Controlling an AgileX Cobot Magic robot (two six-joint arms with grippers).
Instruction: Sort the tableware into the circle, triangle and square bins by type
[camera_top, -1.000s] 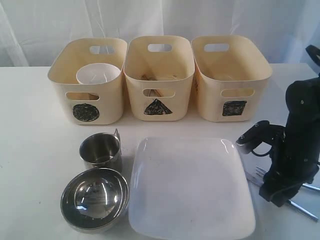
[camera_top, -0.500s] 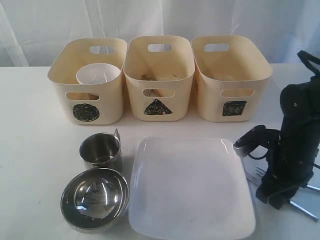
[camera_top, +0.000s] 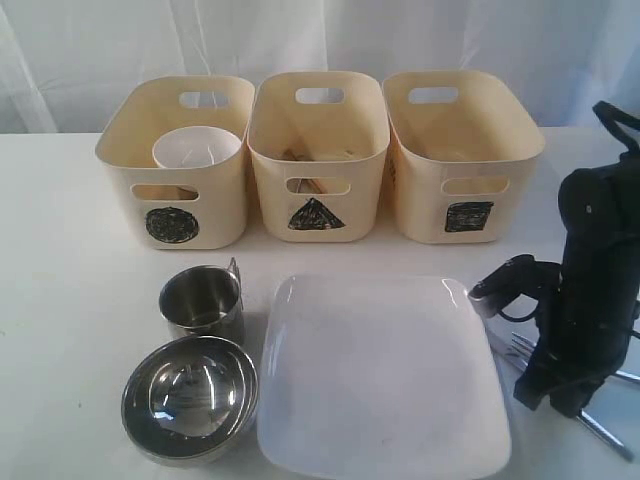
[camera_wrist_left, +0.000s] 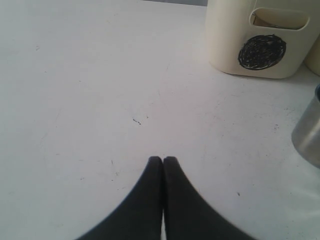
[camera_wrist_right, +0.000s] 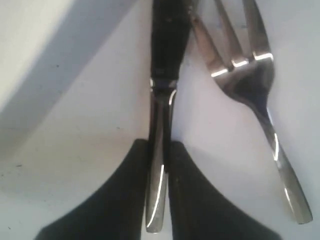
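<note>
My right gripper (camera_wrist_right: 159, 145) is shut on the handle of a steel cutlery piece (camera_wrist_right: 159, 170) just above the table. A steel fork (camera_wrist_right: 250, 75) lies beside it. In the exterior view the right arm (camera_top: 590, 290) stands at the table's right, by the white square plate (camera_top: 380, 370). One steel mug (camera_top: 203, 300) and the steel bowl (camera_top: 190, 395) sit left of the plate. The small white bowl (camera_top: 196, 148) rests in the circle bin (camera_top: 175, 215). My left gripper (camera_wrist_left: 163, 159) is shut on nothing, over bare table. A second mug is out of view.
The triangle bin (camera_top: 318, 200) holds wooden sticks (camera_top: 300, 155). The square bin (camera_top: 465, 200) stands at the back right. The left wrist view shows the circle bin (camera_wrist_left: 260, 40) and a mug's edge (camera_wrist_left: 310, 135). A white curtain hangs behind.
The right arm has straightened up a little over the cutlery at the plate's right edge, and the held handle's free end has swung slightly. Everything else stays put.
</note>
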